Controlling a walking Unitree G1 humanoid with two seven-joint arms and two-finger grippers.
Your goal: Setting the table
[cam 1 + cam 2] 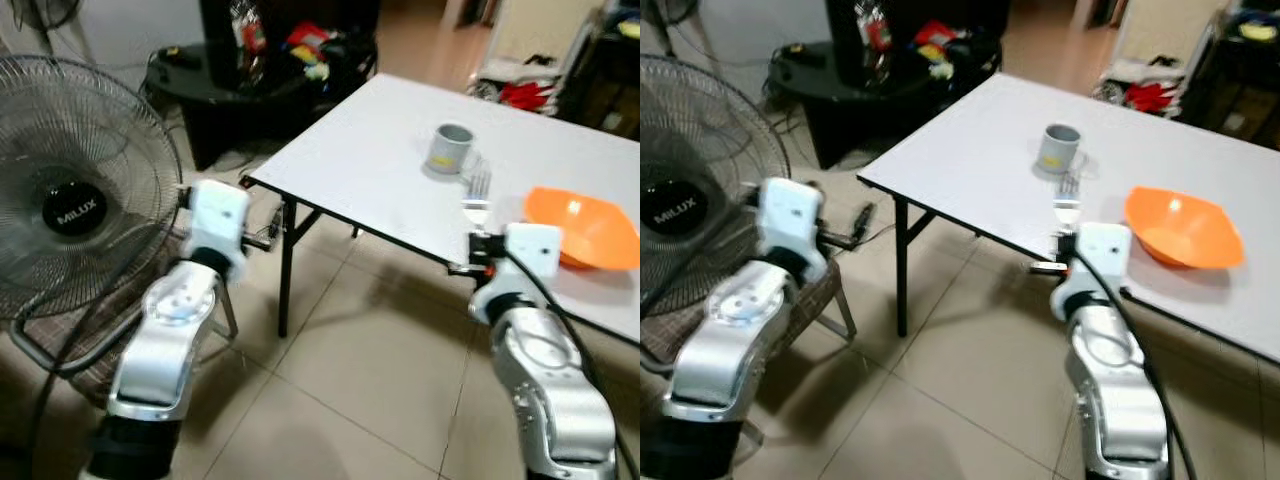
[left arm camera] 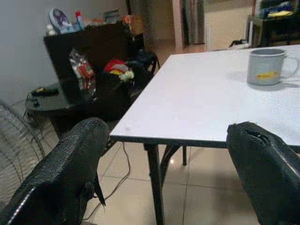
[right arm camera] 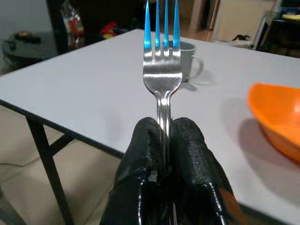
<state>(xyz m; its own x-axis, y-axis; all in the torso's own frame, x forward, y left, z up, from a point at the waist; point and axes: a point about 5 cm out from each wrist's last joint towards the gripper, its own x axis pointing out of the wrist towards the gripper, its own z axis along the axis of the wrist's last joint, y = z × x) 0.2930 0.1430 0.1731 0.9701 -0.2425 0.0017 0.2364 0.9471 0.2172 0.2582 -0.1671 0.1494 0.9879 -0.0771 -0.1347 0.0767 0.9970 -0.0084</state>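
A silver fork (image 3: pixel 161 70) stands upright, tines up, with my right gripper (image 3: pixel 163 129) shut on its handle. It is held just over the near edge of the white folding table (image 1: pixel 350 170). Beyond the fork a grey mug (image 1: pixel 451 148) with a yellow mark stands on the table. An orange bowl (image 1: pixel 585 228) sits to the right of the fork, near the table's front edge. My left gripper (image 2: pixel 168 136) is open and holds nothing. It hovers off the table's left corner, over the floor, well above tabletop height.
A large standing fan (image 1: pixel 75 190) is close on my left, with a low chair (image 1: pixel 820 290) beneath it. A black low table (image 1: pixel 260 70) piled with clutter stands behind the white table's left end. Tiled floor (image 1: pixel 350 390) lies between my arms.
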